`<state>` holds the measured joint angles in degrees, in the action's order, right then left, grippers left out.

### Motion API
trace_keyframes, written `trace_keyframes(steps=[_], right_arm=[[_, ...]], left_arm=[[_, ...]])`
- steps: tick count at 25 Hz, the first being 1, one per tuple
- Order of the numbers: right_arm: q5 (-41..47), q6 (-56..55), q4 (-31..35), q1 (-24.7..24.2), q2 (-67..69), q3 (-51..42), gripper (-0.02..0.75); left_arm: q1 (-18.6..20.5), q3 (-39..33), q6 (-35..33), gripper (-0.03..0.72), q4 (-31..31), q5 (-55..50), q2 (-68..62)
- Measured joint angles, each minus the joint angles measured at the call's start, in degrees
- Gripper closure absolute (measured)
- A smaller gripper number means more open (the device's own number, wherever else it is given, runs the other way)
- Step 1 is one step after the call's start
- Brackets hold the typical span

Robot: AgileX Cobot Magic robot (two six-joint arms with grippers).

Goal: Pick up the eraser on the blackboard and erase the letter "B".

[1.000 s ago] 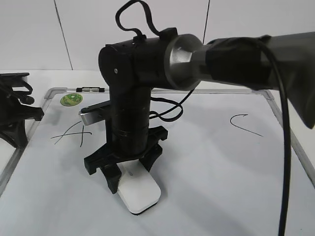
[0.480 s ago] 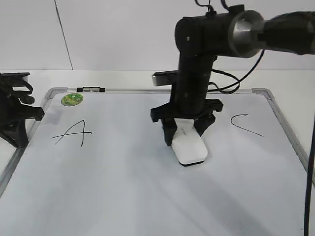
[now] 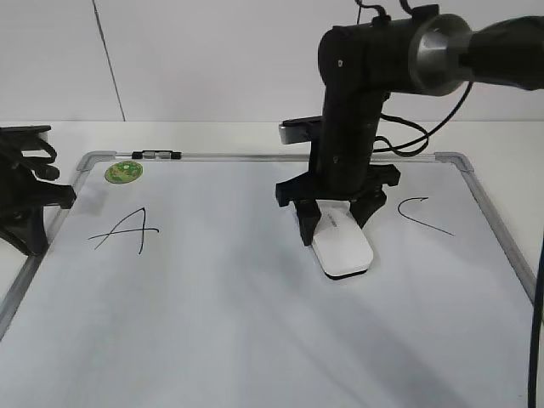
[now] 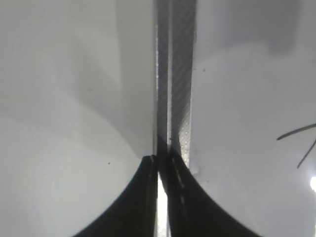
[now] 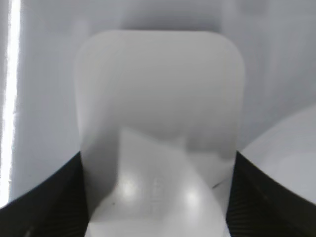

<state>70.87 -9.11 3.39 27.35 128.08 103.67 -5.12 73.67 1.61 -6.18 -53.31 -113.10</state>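
Exterior view: the right gripper points straight down over the whiteboard, its black fingers pinching the eraser by the long sides at its far end; the eraser's dark underside lies flat on the white surface, roughly mid-board, between the handwritten "A" on the left and the "C" on the right. No marker strokes are visible betw. those two letters around the eraser. Green sticker and a small black-and-silver clip sit at the board's far left corner, near the grey frame. Right wrist view: the eraser fills the frame, white top w/ faint grey lettering, w/ a dark finger touching each lower side. Left gripper rests at the board's left edge; left wrist view: its fingers are pressed nearly together, a thin bright slit betw. them, lined up over the frame rail, holding nothing.
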Motion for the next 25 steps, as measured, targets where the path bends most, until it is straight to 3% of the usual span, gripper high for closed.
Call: trace_keyframes(steps=[5, 12, 25], right_arm=[[0.00, 0.60, -2.27, 6.77, 0.00, 0.00, 0.198], [0.00, 2.89, 3.88, 16.83, 0.07, 0.00, 0.198], [-0.64, 3.08, 2.22, 17.64, -0.26, -0.34, 0.198]], left_arm=[[0.00, 0.00, 0.00, 0.668, 0.10, -0.12, 0.00], [0.00, 0.00, 0.00, 0.668, 0.10, -0.12, 0.00], [0.00, 0.00, 0.00, 0.667, 0.00, -0.12, 0.00]])
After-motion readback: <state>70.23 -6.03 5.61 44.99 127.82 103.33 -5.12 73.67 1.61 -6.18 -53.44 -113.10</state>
